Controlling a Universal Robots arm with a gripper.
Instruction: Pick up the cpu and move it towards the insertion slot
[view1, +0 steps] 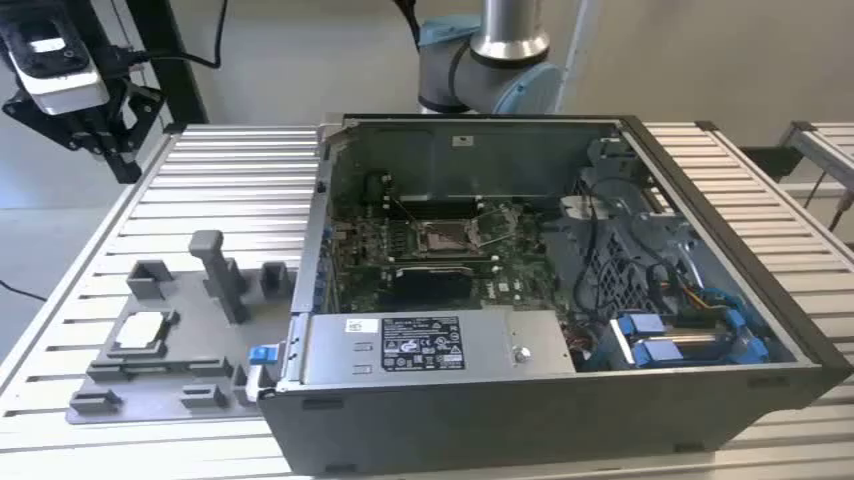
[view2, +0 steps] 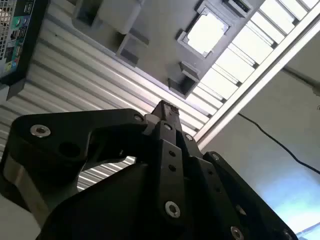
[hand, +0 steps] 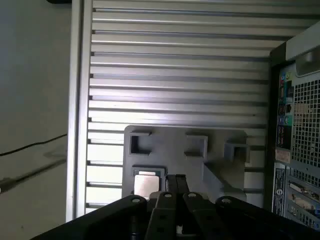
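Note:
The cpu (view1: 143, 331) lies flat, silvery-white face up, in a square pocket of the grey fixture plate (view1: 147, 388) at the exterior view's left. Both wrist views show the cpu (view2: 205, 31) (hand: 146, 184) seated in that pocket. My gripper (view1: 124, 160) hangs high above the table's far left corner, well away from the chip, fingers together and holding nothing. Its black fingertips (view2: 167, 111) (hand: 176, 181) point down at the slatted table. The insertion slot (view1: 442, 237), a silver-framed square socket, sits on the green board inside the open computer case (view1: 534, 410).
Grey upright blocks (view1: 214, 270) rise from the fixture plate beside the chip. The case walls (view1: 314, 250) stand between the fixture and the socket. Blue cables and connectors (view1: 667, 345) fill the case's right side. The arm's base (view1: 494, 60) stands behind the case. The slatted aluminium table (view1: 227, 190) carries everything.

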